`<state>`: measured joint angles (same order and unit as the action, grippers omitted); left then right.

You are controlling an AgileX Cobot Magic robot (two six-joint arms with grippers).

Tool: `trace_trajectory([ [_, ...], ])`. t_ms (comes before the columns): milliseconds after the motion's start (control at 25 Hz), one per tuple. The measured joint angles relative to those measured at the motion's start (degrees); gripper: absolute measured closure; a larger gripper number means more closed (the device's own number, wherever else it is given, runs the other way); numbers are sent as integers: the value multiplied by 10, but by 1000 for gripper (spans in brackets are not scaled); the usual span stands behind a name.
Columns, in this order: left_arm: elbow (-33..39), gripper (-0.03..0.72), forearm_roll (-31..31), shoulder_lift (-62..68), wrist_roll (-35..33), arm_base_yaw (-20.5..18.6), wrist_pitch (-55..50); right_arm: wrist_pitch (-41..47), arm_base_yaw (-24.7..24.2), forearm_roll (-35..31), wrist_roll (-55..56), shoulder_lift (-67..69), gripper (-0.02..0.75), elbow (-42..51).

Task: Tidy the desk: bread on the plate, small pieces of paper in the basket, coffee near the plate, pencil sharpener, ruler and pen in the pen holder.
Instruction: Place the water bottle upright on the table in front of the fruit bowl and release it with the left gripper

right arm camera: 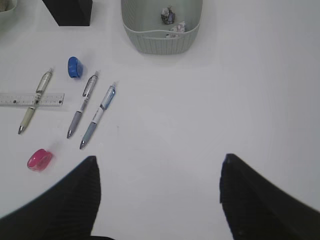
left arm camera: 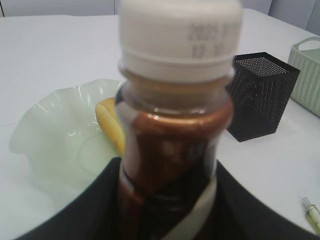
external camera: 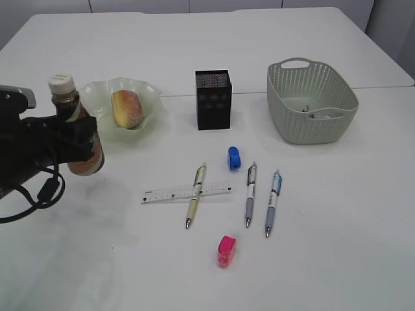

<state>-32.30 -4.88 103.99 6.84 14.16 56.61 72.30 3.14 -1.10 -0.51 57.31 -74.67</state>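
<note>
The exterior view looks down at a slant across the tabletop (external camera: 194, 58). The left wrist view sits close behind its end effector (left arm camera: 165, 200), facing the pen holder (left arm camera: 260, 95). The right wrist view looks down from high, sharing the basket (right arm camera: 162, 42).

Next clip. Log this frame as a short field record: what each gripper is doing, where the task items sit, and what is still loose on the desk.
left gripper: shut on coffee, held upright beside plate
right gripper: open, empty, above bare desk
bread: on plate
paper pieces: in basket
pen holder: contents not visible
loose: ruler under green pen, grey pen, blue pen, blue sharpener, pink sharpener
</note>
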Motion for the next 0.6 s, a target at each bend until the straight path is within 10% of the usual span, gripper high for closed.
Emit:
trace_trajectory([
  [600, -55, 367, 37, 123, -7, 0, 57, 1, 0, 4, 1, -8, 164, 0],
])
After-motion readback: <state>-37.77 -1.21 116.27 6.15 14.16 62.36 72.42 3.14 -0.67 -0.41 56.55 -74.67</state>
